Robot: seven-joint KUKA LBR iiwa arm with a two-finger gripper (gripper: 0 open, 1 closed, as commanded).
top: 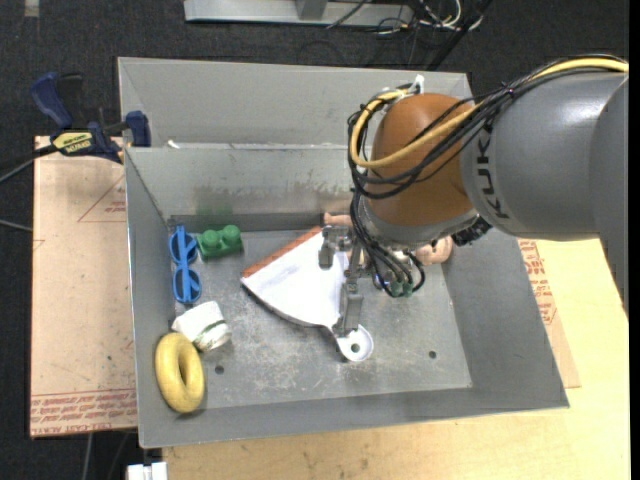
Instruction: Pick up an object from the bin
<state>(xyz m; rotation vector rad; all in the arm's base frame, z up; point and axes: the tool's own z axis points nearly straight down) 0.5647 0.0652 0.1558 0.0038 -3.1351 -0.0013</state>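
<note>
Orange wrist cover (420,158) hangs above white wedge (295,283) lying upper-left to lower-right; fingers' (348,298) spread unclear.

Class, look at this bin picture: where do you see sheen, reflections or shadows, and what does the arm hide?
Camera view: a pale sheen streaks the bin's back wall; the green block reflects faintly in that wall just above it; a dark shadow band runs along the wall's foot; the arm hides part of a pink thing.

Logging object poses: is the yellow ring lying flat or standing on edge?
Lying flat: the yellow ring rests on the floor of the bin, in the view's lower left corner, its hole facing up.
</note>
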